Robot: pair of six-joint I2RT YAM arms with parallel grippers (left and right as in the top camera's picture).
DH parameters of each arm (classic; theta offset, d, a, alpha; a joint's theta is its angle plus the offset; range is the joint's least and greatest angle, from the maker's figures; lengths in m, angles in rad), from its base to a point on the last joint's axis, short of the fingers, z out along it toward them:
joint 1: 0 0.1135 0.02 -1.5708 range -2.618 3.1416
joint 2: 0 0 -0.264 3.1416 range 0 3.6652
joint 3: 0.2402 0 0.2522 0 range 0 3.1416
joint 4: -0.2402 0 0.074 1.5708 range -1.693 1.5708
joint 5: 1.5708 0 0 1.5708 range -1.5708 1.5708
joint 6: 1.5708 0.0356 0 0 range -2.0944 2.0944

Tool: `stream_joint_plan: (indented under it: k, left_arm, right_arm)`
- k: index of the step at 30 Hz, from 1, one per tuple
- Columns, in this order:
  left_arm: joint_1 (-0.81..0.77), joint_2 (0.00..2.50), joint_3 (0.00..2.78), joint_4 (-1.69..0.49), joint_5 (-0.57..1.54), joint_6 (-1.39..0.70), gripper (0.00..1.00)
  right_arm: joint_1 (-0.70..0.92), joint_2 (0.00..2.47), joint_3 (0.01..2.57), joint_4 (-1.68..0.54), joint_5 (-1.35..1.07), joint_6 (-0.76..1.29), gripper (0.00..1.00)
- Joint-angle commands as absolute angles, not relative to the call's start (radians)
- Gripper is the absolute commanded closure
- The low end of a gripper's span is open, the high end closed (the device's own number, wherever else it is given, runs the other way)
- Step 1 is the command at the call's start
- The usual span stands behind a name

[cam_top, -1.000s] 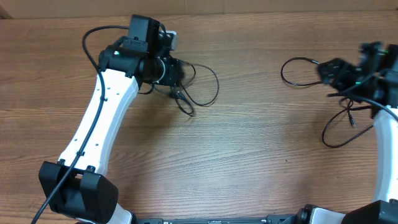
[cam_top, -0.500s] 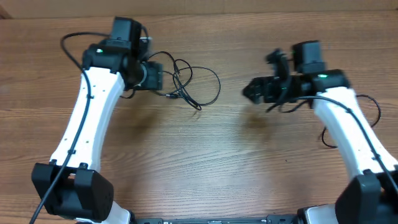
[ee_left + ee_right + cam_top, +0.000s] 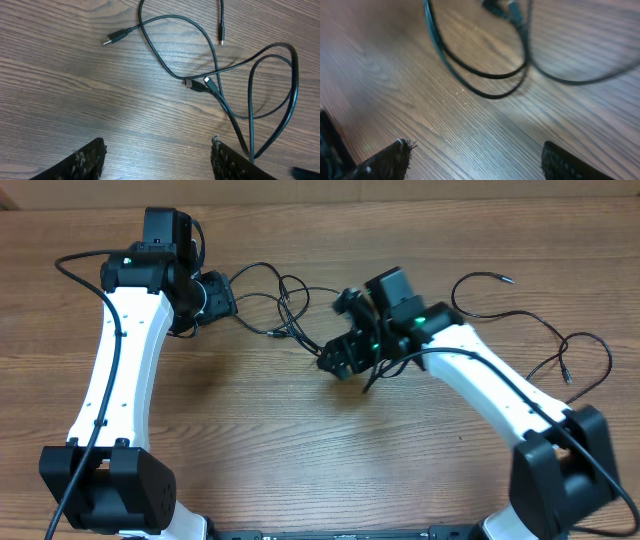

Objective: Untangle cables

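Left gripper (image 3: pixel 157 155) and right gripper (image 3: pixel 477 152), both wide apart, empty, above crossed cables (image 3: pixel 199 86) on wooden table (image 3: pixel 75 100).

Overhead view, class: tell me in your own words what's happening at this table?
Two robot arms are working on a tangle of thin black cables on a wooden table. The left gripper and right gripper both hover open on either side of the tangle, holding nothing. Another cable lies loose by the right arm.
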State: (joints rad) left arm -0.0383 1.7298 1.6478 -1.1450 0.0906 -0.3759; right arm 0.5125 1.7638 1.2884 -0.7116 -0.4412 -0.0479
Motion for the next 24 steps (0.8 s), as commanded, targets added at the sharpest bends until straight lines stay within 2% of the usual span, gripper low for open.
stream_joint_plan:
  k: [1, 7, 9, 21, 24]
  left_arm:
    - [-0.039, 1.732, 1.65, -1.148, 0.105, -0.397, 0.32]
    - [-0.039, 1.732, 1.65, -1.156, 0.105, -0.397, 0.32]
    - [-0.039, 1.732, 1.65, -1.156, 0.105, -0.397, 0.32]
    - [-0.039, 1.732, 1.65, -1.156, 0.105, -0.397, 0.32]
    - [-0.039, 1.732, 1.65, -1.156, 0.105, -0.397, 0.33]
  right_arm:
    - [0.559, 1.799, 1.3, -0.671, -0.446, -0.083, 0.21]
    - [0.618, 1.818, 1.294, -0.513, -0.277, -0.088, 0.21]
    - [0.626, 1.818, 1.294, -0.479, -0.246, -0.087, 0.25]
    - [0.628, 1.855, 1.271, -0.456, -0.236, -0.087, 0.38]
    - [0.628, 1.856, 1.271, -0.455, -0.236, -0.086, 0.54]
